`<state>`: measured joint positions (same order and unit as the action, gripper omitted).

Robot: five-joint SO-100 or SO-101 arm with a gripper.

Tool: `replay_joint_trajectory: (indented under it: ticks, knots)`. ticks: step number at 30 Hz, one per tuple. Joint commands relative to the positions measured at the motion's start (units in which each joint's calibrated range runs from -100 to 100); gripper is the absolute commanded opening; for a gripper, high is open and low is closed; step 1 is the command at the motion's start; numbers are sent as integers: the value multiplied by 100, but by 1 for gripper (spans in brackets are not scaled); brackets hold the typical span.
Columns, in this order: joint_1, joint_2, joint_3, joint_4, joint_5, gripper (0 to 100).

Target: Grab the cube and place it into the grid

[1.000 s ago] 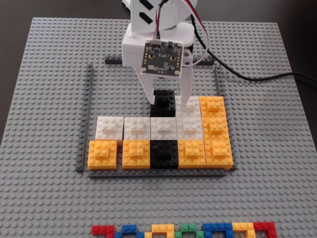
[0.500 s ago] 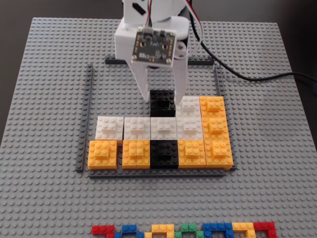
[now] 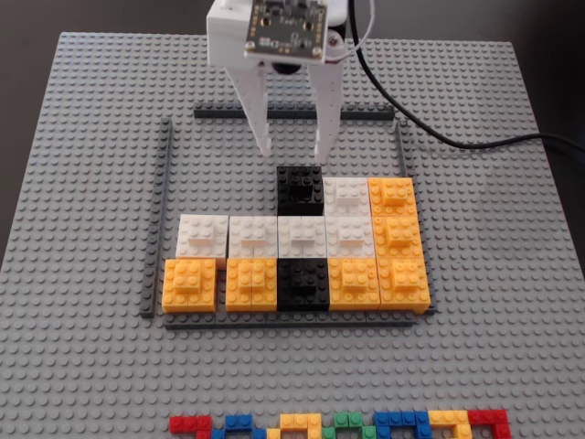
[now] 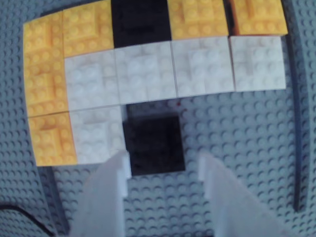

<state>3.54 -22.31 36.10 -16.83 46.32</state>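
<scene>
The black cube (image 3: 301,190) sits inside the grid (image 3: 167,210), in the back row next to a white block (image 3: 347,195). In the wrist view the cube (image 4: 153,144) lies just beyond my fingertips. My gripper (image 3: 293,148) hangs above and behind the cube in the fixed view, open, with nothing between its white fingers (image 3: 262,137). In the wrist view the gripper (image 4: 163,165) shows bare baseplate studs between the two fingers. A second black block (image 3: 303,280) sits in the front row among orange blocks.
White blocks (image 3: 274,235) fill the middle row and orange blocks (image 3: 395,238) fill the front row and right column. A row of small multicoloured bricks (image 3: 338,425) lies at the baseplate's near edge. A black cable (image 3: 457,142) runs off to the right.
The gripper has let go of the black cube, lifted and drawn back from it. The cube stays in the grid's back row.
</scene>
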Motion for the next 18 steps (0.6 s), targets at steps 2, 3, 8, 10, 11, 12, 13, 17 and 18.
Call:
replay_joint_trajectory:
  ticks: [2, 3, 8, 10, 11, 12, 13, 17, 18]
  knots:
    - [-18, -280, 174, -149, 54, 16]
    - [-26, -263, 228, -174, 54, 16]
    - [-99, -91, 391, -252, 15, 15]
    - [-129, -22, 418, -272, -5, 15]
    - [-151, -5, 418, -281, -20, 15]
    - [-173, 4, 427, -291, -34, 15]
    - [-188, 12, 427, -291, -49, 15]
    - [-269, 98, 454, -301, -83, 15]
    - [-269, 124, 464, -311, -88, 15]
